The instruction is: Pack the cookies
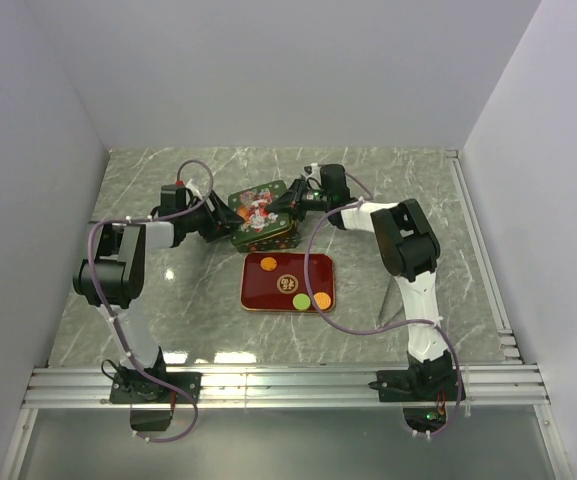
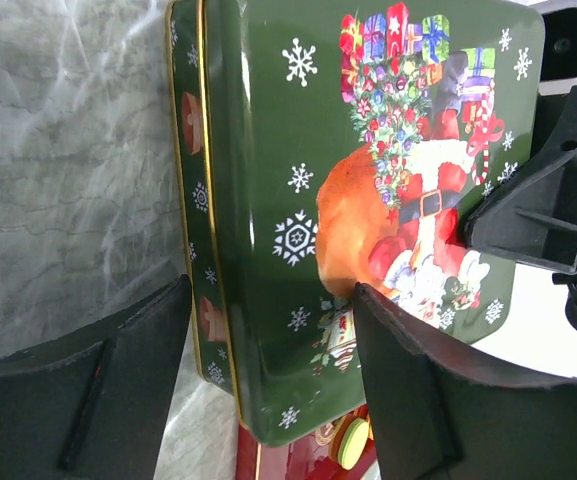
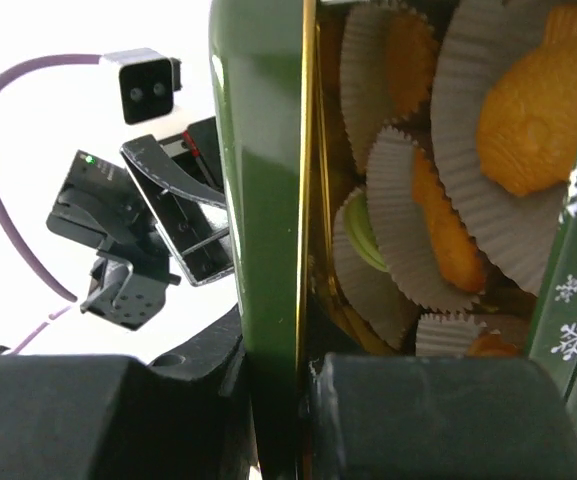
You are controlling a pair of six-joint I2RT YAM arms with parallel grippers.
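Black fingers of my right gripper (image 3: 273, 400) are pinched on the rim of the green lid of the Christmas tin (image 3: 258, 200). Inside it, small orange and green cookies (image 3: 538, 110) sit in white scalloped paper cups (image 3: 463, 150). My left gripper (image 2: 268, 300) straddles the tin's edge, jaws spread. Three loose cookies (image 1: 301, 300) lie on the glossy red tray (image 1: 263, 295). They look light and brittle, so I'd pinch each gently across its rim.

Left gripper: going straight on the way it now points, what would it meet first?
The green tin: its edge sits between the fingers of the left gripper, close ahead; exact depth is unclear.
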